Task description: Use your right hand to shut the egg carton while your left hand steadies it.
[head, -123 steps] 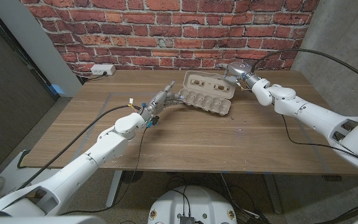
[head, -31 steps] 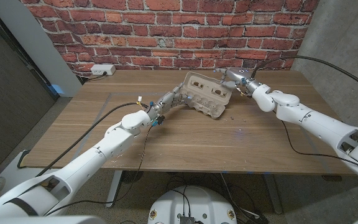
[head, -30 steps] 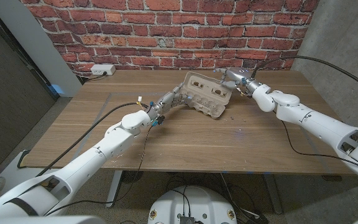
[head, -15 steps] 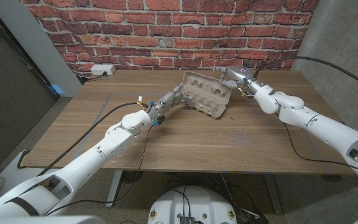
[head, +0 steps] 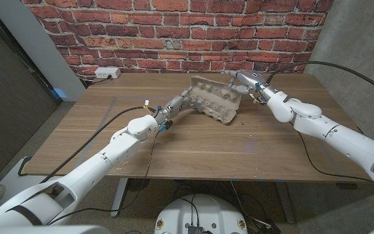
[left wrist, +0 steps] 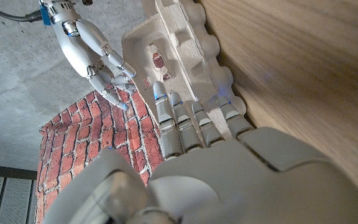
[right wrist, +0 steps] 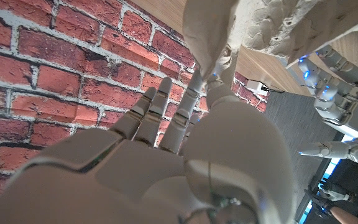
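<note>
Egg carton [head: 214, 102]: beige pulp, open, on the far middle of the wooden table [head: 193, 146], below the red brick wall [head: 193, 32]; its cupped tray lies on the wood and its lid stands raised and tilted behind it, the inside facing the robot. Left arm: reaches in from the near left corner, stretched diagonally across the table toward the carton's left end. Left hand [head: 176, 104]: fingers [left wrist: 178, 121] extended side by side and laid against the carton's [left wrist: 185, 43] left end, at the row of cups beside the table surface, as the left wrist view shows; nothing is grasped, the hand braces the carton by touch. Right arm: enters from the near right corner, bent at the elbow, forearm pointing to the carton's far right corner. Right hand [head: 240, 80]: at the lid's upper right edge, fingers straight and slightly spread; in the right wrist view the fingers [right wrist: 151, 115] reach up beside the carton's [right wrist: 278, 25] edge, and whether they pinch the lid or only press on it cannot be told. White power strip [head: 108, 73]: at the table's far left edge, against the wall.
</note>
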You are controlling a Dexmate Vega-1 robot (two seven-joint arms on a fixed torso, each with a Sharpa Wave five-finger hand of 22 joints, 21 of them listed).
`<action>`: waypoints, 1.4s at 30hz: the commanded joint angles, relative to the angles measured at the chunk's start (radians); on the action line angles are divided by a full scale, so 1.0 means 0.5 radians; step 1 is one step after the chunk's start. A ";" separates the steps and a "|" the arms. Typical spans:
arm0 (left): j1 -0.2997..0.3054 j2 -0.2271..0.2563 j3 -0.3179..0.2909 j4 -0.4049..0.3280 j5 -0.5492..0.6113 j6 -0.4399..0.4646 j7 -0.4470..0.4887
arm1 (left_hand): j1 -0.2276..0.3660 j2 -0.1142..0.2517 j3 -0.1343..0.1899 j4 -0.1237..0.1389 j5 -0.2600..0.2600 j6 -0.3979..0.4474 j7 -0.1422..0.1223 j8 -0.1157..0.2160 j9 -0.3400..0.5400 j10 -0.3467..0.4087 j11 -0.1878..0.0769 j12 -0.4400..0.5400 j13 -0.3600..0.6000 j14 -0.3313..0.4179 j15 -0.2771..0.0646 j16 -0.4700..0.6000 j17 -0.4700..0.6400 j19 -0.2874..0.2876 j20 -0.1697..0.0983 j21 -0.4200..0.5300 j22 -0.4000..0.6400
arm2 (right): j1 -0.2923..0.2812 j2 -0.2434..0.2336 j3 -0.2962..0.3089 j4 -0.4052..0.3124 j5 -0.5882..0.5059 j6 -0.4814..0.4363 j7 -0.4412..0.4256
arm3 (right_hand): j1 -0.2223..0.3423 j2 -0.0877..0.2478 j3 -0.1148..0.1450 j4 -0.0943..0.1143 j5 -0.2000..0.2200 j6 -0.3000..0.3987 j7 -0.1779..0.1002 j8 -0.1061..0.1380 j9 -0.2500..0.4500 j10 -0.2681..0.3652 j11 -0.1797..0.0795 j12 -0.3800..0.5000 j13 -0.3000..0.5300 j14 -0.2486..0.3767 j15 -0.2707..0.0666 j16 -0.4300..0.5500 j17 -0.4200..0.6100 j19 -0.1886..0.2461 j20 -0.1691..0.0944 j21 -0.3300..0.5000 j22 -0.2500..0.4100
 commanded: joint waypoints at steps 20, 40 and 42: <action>0.004 -0.017 -0.006 0.025 -0.009 -0.037 -0.002 | 0.002 -0.001 -0.015 0.004 0.007 -0.017 -0.014 -0.022 0.005 -0.088 -0.010 -0.013 -0.010 -0.077 -0.102 -0.006 -0.031 -0.037 -0.022 -0.020 -0.002 | -0.216 -0.039 0.088 -0.240 -0.035 0.172 0.128 | 0.030 -0.009 -0.012 -0.001 0.013 0.024 -0.007 0.004 0.012 0.013 -0.020 0.010 0.022 0.007 -0.379 0.004 0.004 0.009 -0.177 0.010 0.013; -0.014 -0.029 -0.006 0.080 -0.013 -0.074 -0.033 | 0.002 0.003 -0.020 0.006 0.007 0.008 -0.002 -0.016 0.005 -0.097 -0.006 -0.007 -0.015 -0.080 -0.103 0.001 -0.045 -0.036 -0.024 -0.021 -0.004 | -0.243 -0.049 0.100 -0.257 -0.085 0.328 0.139 | -0.315 -0.129 -0.199 0.154 0.023 -0.006 0.072 -0.015 0.011 -0.092 -0.008 -0.067 0.029 -0.060 -0.343 -0.073 -0.028 0.024 -0.077 0.017 0.013; -0.016 -0.034 -0.006 0.089 -0.014 -0.083 -0.035 | 0.002 0.003 -0.020 0.006 0.007 0.010 0.000 -0.016 0.005 -0.097 -0.007 -0.007 -0.015 -0.081 -0.103 0.002 -0.046 -0.037 -0.024 -0.021 -0.004 | -0.242 -0.049 0.102 -0.250 -0.086 0.344 0.140 | -0.450 -0.166 -0.255 0.215 0.012 -0.018 0.094 -0.019 0.010 -0.119 -0.007 -0.087 0.029 -0.067 -0.335 -0.096 -0.038 0.026 -0.046 0.013 0.010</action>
